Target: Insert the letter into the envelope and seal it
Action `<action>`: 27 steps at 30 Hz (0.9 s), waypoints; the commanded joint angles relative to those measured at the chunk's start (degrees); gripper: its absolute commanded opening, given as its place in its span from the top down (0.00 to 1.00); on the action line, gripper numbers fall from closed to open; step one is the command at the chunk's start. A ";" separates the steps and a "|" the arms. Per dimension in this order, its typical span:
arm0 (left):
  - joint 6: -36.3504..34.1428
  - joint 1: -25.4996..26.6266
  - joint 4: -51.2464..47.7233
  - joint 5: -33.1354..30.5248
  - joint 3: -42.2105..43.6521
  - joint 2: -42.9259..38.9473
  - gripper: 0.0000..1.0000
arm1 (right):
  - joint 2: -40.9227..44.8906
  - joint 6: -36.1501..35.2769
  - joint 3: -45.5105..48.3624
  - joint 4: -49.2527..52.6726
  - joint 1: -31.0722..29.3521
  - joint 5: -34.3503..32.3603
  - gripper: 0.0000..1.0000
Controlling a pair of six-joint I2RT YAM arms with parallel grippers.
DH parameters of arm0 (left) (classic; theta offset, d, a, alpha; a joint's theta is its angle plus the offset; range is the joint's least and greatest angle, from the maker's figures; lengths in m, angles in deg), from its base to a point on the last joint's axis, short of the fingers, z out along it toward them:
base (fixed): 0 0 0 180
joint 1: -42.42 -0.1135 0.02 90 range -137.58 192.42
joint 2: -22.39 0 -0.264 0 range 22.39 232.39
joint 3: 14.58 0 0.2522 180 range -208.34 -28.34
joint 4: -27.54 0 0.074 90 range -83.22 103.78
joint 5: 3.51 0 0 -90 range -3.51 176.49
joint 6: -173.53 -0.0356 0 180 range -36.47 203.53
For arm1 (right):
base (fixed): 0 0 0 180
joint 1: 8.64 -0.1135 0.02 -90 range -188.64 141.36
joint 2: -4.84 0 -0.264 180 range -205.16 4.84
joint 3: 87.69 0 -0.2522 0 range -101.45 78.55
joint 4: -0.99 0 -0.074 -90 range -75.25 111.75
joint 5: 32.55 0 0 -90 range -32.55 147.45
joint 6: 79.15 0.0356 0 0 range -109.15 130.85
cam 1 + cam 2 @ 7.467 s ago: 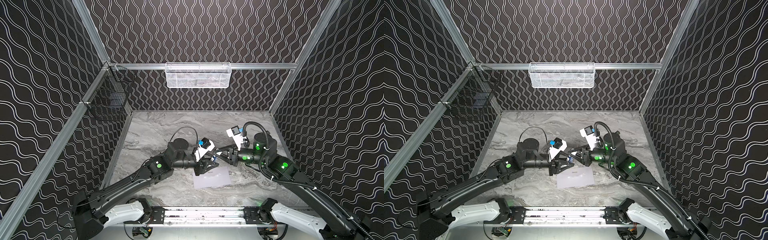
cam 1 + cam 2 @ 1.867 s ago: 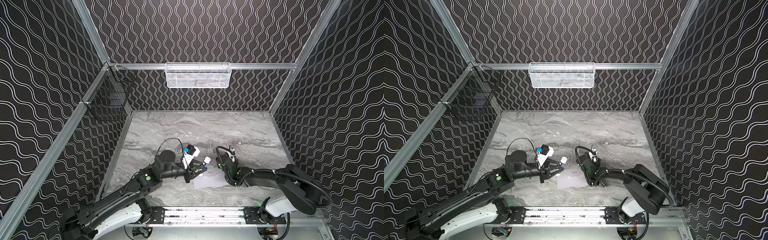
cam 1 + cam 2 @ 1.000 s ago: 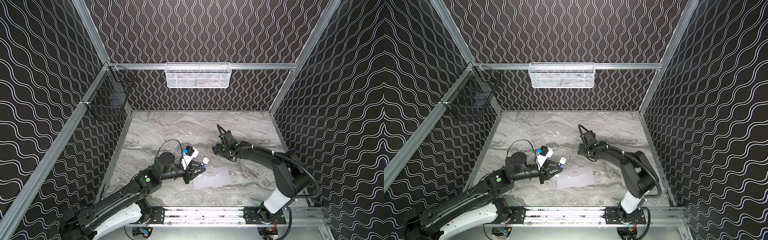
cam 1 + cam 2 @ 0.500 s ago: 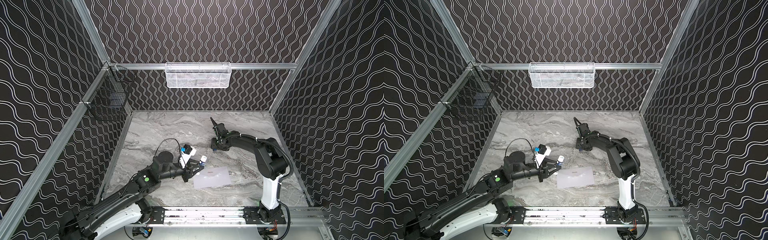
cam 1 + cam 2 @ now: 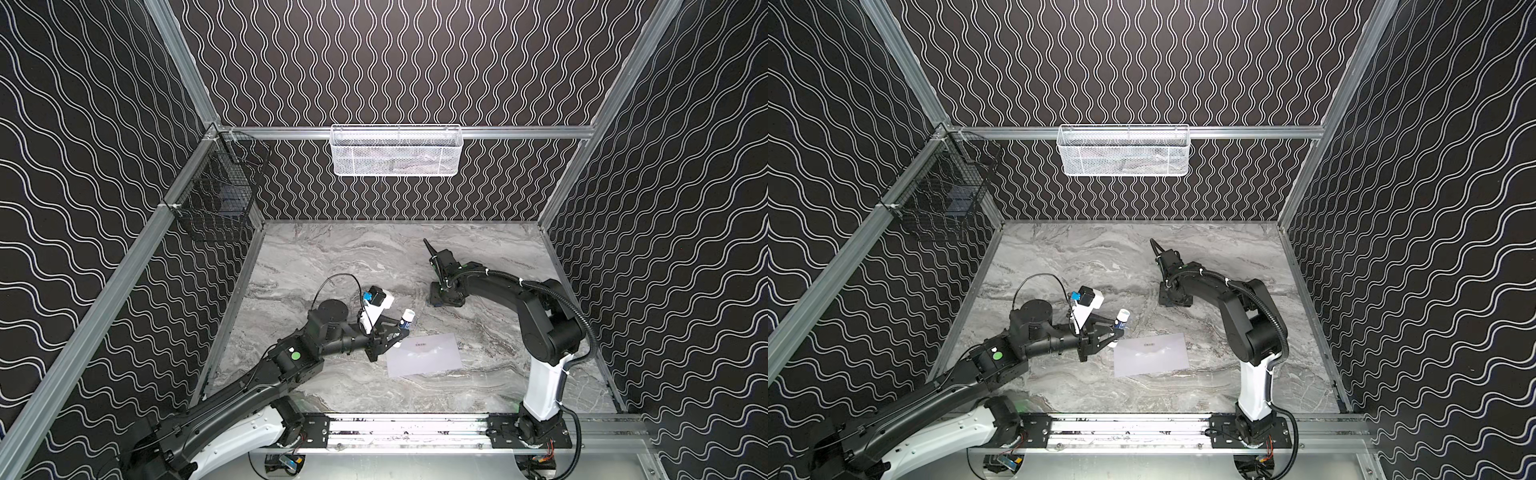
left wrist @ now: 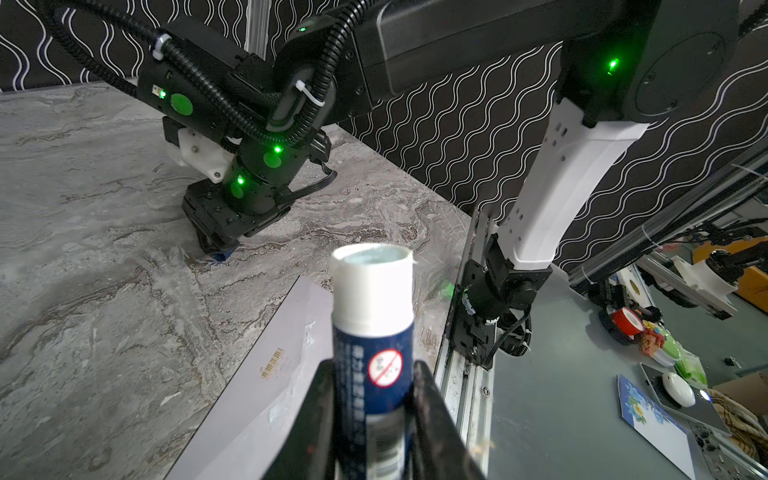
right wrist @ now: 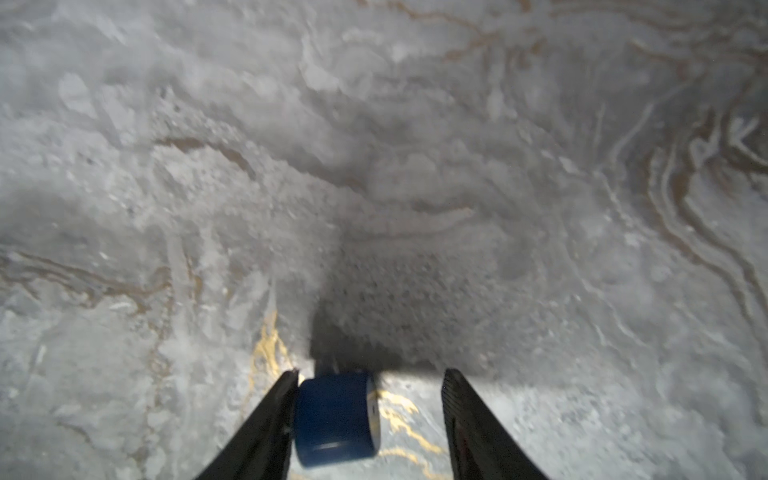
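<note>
I'm setting down the blue cap: my right hand straddles it, open, and must open wider and draw away, while my left hand grips the uncapped glue stick beside the envelope, flat on the desk.

Grey marble-look table, smooth with a dull sheen. Matt pale paper for the envelope, streaked with whitish smears. Smooth plastic on the glue stick: white collar, glossy blue label. Blue cap of smooth, faintly glossy plastic. White wire-mesh basket.
</note>
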 commanded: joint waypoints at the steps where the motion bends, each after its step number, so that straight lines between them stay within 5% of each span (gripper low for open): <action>1: -0.18 -0.16 1.64 0.35 -0.77 0.14 1.00 | 1.47 -0.15 1.05 2.27 0.07 -0.97 0.42; 12: -0.41 -0.20 1.24 0.77 -1.46 0.29 1.00 | 6.83 4.02 3.93 6.07 0.08 0.71 0.43; 17: -0.32 -0.18 1.42 0.78 -1.53 0.16 1.00 | 8.15 24.01 1.98 10.04 0.13 0.12 0.35; 20: -0.16 -0.19 2.49 0.97 -1.08 0.08 1.00 | 9.35 31.67 2.35 6.92 0.30 5.61 0.35; 27: 0.02 -0.29 3.13 1.58 -0.58 -0.24 1.00 | 6.21 35.21 1.08 5.38 2.45 7.28 0.38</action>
